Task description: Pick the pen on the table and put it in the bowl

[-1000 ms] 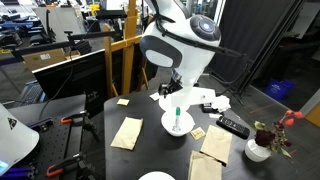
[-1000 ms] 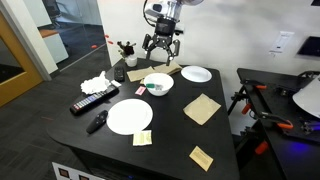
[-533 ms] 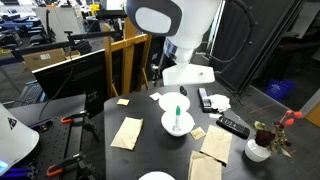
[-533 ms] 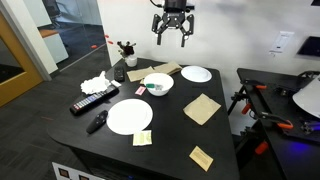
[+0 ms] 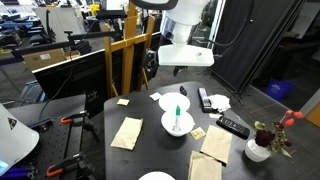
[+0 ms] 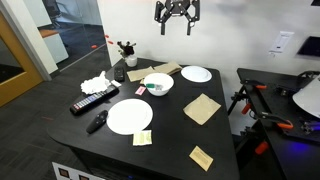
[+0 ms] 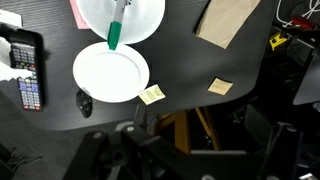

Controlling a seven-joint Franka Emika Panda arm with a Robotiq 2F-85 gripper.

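Note:
The green pen [image 5: 177, 112] with a white end stands tilted in the white bowl [image 5: 178, 125] on the black table [image 5: 160, 150]. In an exterior view the pen [image 6: 149, 88] lies against the rim of the bowl [image 6: 160, 82]. The wrist view shows the pen [image 7: 115, 30] reaching over the edge of the bowl [image 7: 140, 15]. My gripper [image 6: 177, 18] is open and empty, high above the table [image 6: 170, 130] and well clear of the bowl. In the wrist view its fingers are a dark blur along the bottom.
Two flat white plates [image 6: 129, 116] [image 6: 196, 74] flank the bowl. Black remotes [image 6: 92, 102] [image 6: 97, 122] lie near one table edge, crumpled tissue [image 6: 96, 82] beside them. Brown paper pieces [image 6: 202, 108] [image 5: 127, 133] and a small flower vase [image 5: 258, 150] also stand on the table.
My arm has risen from just above the bowl to high over the table. The gripper stays open. The pen stays in the bowl.

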